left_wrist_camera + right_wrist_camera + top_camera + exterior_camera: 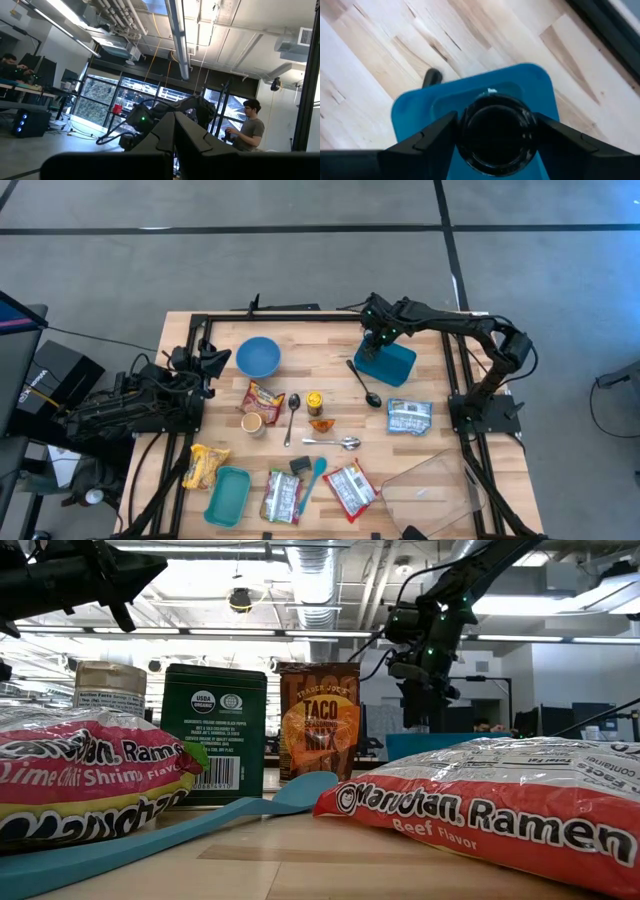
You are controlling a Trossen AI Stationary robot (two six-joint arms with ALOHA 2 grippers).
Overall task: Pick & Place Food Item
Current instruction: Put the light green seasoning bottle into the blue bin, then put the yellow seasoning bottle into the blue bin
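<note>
Jar (496, 135), a dark round one, is sitting between the right gripper's (496, 132) spread fingers (432, 135), directly over the blue tray (412, 112), so I'm guessing that's the food item being placed.

Going left to right on the table: the left gripper (212, 360) is parking over the left part with its jaws pressed together, holding nothing. Next over, the blue bowl (258, 357), the ramen packets (283, 495), the spoon (291, 418) and the small yellow jar (315, 401) are all lying untouched mid-table. Then on the right, the right arm is hanging over the tray.

Whether the jar is resting on the tray or hanging just above it, I can't tell. Looks like the carry is basically finishing, with letting go and backing off left.
</note>
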